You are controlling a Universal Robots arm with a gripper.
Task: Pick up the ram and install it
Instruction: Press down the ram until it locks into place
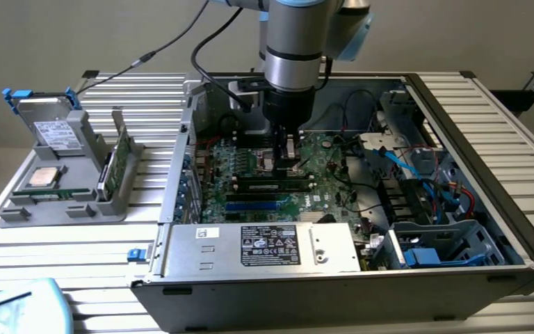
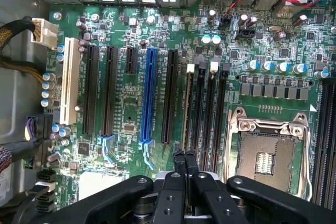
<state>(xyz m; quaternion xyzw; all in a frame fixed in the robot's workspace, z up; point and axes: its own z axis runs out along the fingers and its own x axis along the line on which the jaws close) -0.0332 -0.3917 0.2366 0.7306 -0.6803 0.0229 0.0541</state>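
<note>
Exterior view: computer case (image 1: pixel 489 209) on slatted metal table (image 1: pixel 53 243).

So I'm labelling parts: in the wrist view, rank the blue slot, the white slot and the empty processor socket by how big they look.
1. Processor socket, broadest.
2. Blue slot and white slot: similar length, too close to rank.

One raised outside camera and one wrist camera, both turned on the open computer case.

The whole case (image 1: pixel 341 202) on the slatted tabletop (image 1: pixel 109 243) is seen from above and in front, at some distance, with the arm (image 1: pixel 293 62) reaching down into it. The motherboard (image 2: pixel 157 103) is viewed from close by, looking straight down past the claw (image 2: pixel 185 162). The motherboard's slots and processor socket (image 2: pixel 268 153) are shared by both views.
</note>
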